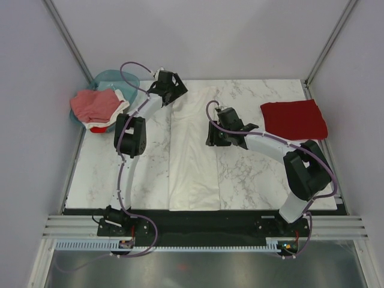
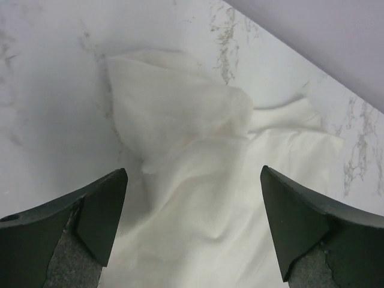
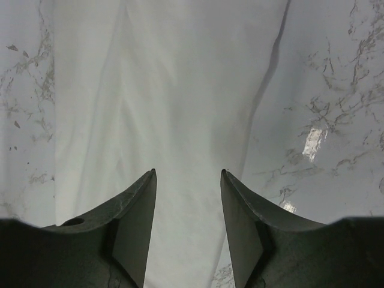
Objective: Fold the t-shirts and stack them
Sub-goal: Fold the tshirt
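A white t-shirt (image 1: 193, 150) lies folded into a long narrow strip down the middle of the table, its print hidden. My left gripper (image 1: 177, 90) is open over its far left corner; the left wrist view shows crumpled white cloth (image 2: 198, 180) between the spread jaws. My right gripper (image 1: 213, 137) is open above the strip's right edge; the shirt (image 3: 168, 108) runs down the middle of the right wrist view. A folded dark red t-shirt (image 1: 294, 119) lies at the back right. Pinkish-red and white shirts (image 1: 96, 107) sit in the teal basket (image 1: 111, 76).
The basket stands at the table's back left corner. The marble table (image 1: 258, 174) ends in a black strip at the near edge. Grey walls and frame posts (image 1: 72, 42) close in the back and sides.
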Motion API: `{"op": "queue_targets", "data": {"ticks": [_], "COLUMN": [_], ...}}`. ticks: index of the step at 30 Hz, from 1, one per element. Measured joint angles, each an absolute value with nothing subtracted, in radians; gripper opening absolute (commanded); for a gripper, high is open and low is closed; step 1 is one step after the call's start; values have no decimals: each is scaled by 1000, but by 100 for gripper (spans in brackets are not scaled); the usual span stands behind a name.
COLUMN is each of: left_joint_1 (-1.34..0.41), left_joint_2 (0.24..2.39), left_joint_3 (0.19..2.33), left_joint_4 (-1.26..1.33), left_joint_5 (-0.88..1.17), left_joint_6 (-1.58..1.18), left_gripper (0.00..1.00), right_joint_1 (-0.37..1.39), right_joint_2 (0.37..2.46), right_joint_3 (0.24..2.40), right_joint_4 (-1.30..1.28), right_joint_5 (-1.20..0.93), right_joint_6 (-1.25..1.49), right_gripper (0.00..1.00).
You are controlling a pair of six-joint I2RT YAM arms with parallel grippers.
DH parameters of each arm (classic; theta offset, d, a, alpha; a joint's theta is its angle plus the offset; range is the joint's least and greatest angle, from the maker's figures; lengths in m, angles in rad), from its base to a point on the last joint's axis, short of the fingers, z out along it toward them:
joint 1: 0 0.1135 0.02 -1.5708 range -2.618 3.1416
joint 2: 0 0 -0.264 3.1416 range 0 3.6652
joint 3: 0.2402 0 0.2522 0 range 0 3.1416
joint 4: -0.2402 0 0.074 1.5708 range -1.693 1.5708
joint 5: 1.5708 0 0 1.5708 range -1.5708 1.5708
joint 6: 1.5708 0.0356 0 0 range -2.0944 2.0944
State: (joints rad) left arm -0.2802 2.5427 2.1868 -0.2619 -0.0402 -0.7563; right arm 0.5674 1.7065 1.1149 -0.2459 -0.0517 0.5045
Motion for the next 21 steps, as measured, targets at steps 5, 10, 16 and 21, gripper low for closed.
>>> {"op": "queue_targets", "data": {"ticks": [5, 10, 16, 21], "left_joint_1": [-268, -284, -367, -466], "left_joint_2": [2392, 2142, 1760, 1414], "left_joint_3": [1989, 1713, 1318, 947], "left_joint_4": [-275, -263, -244, -254], "left_joint_5": [-63, -104, -158, -178], "left_joint_6": [-708, -674, -672, -672], "left_gripper": [100, 100, 99, 98], "right_joint_1": [567, 567, 568, 592], "right_joint_2": [1706, 1699, 1666, 1527], "right_joint_3": [1098, 1061, 980, 800], "right_joint_4": [-221, -215, -204, -220], "right_joint_5": [-62, -51, -54, -98], "right_joint_6": [514, 528, 533, 566], "right_gripper": [60, 61, 58, 57]}}
